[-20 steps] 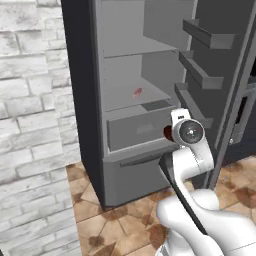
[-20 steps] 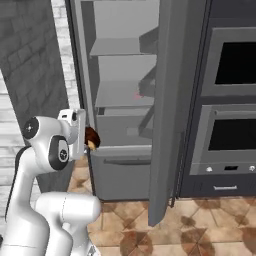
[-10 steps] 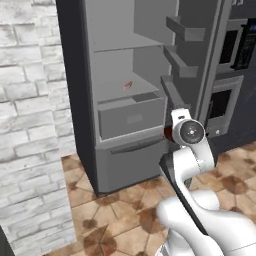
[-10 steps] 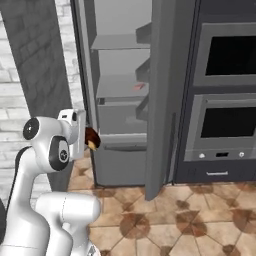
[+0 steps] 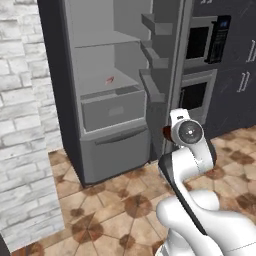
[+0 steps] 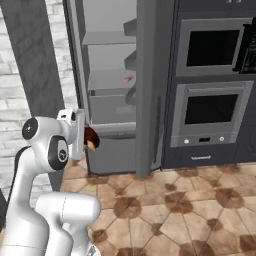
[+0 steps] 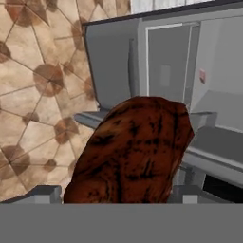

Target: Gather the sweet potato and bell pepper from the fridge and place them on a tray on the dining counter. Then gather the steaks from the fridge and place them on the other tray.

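Observation:
My gripper [image 7: 118, 192] is shut on a dark red-brown mottled lump, a steak, which fills the space between both fingertips. In the right base view the steak sticks out of the gripper [image 6: 86, 138] at chest height, in front of the open grey fridge [image 6: 107, 105]. From the left base view just a red-brown edge of it [image 5: 166, 133] peeks past the hand. A small red thing [image 5: 109, 80] lies on a fridge [image 5: 115, 145] shelf, too small to name. The trays and the dining counter are out of view.
The open fridge door [image 6: 147, 75] stands edge-on between the fridge and the dark wall ovens [image 6: 212, 107]. A microwave [image 5: 207, 42] sits high on the right. A white brick wall [image 5: 25, 150] flanks the fridge on the left. Brown tiled floor [image 6: 175, 210] lies ahead.
The whole picture has shifted: the base has moved, so the fridge slides left and the ovens come into view. The arm keeps its pose, still holding the steak.

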